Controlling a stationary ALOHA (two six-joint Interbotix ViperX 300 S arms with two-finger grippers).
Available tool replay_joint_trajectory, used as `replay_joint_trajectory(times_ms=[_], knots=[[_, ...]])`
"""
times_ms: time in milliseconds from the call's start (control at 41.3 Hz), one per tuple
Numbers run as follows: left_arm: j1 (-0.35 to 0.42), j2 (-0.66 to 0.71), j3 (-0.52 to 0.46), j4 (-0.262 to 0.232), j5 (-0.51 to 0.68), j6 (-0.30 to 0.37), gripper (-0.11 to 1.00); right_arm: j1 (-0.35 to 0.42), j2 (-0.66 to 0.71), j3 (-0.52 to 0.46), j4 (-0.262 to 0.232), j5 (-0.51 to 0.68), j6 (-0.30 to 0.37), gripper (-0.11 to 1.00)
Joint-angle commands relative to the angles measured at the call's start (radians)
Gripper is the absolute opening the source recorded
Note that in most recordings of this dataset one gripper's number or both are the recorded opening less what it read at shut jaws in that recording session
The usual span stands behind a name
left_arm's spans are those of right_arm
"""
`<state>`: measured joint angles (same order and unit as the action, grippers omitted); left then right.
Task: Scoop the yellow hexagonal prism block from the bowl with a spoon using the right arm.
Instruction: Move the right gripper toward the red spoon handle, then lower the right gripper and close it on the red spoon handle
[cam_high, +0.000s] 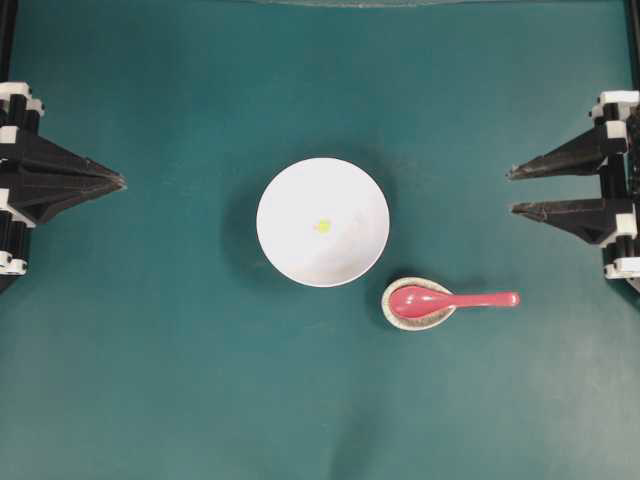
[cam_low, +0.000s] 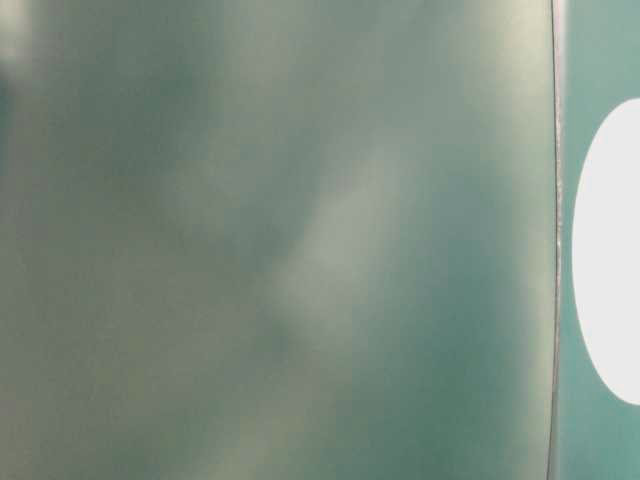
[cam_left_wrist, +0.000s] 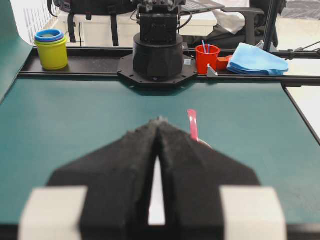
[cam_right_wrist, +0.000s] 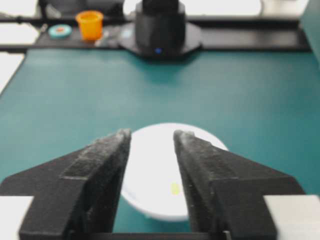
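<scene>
Right end effector (cam_high: 512, 190) parked at counter (cam_high: 150, 380) edge, jaws apart, empty; left end effector (cam_high: 118, 181) pinched closed. Yellow hexagonal prism block (cam_high: 322, 226) sits mid-bowl (cam_high: 290, 190). Spoon (cam_high: 452, 299) lies scoop-down in speckled rest (cam_high: 390, 312), handle toward right arm. Best approach: pinch handle tip squarely, lift level.

Speckled spoon rest (cam_high: 416, 308) on teal table (cam_high: 150, 380), yellow cups (cam_left_wrist: 51, 49), red cup (cam_left_wrist: 207, 58), blue cloth (cam_left_wrist: 256, 60)

Open counter (cam_high: 180, 380) surrounds the bowl (cam_high: 322, 222) on all sides. The spoon (cam_high: 450, 300) lies in its rest (cam_high: 395, 318) just beside the bowl's lower right rim, handle unobstructed.
</scene>
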<state>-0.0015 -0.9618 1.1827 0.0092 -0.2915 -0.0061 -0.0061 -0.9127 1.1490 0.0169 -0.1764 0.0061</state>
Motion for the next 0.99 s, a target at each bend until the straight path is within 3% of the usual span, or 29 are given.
replay_joint_trajectory(times_ms=[0,218,509,703,969], knots=[[0.000,0.009,-0.028,0.002,-0.006,-0.002,0.00,-0.002,0.002,-0.028,0.009,0.015,0.002,0.52],[0.000,0.009,-0.029,0.002,-0.006,0.000,0.00,-0.002,0.012,-0.023,0.014,0.054,0.003,0.56],[0.000,0.009,-0.028,0.002,-0.006,0.011,0.00,0.003,0.109,0.003,0.055,0.060,0.005,0.56],[0.000,0.009,-0.026,0.002,-0.006,0.014,0.00,0.051,0.187,0.040,0.066,-0.035,0.005,0.56],[0.000,0.009,-0.026,0.002,-0.006,0.014,0.00,0.144,0.337,0.089,0.144,-0.216,0.005,0.56]])
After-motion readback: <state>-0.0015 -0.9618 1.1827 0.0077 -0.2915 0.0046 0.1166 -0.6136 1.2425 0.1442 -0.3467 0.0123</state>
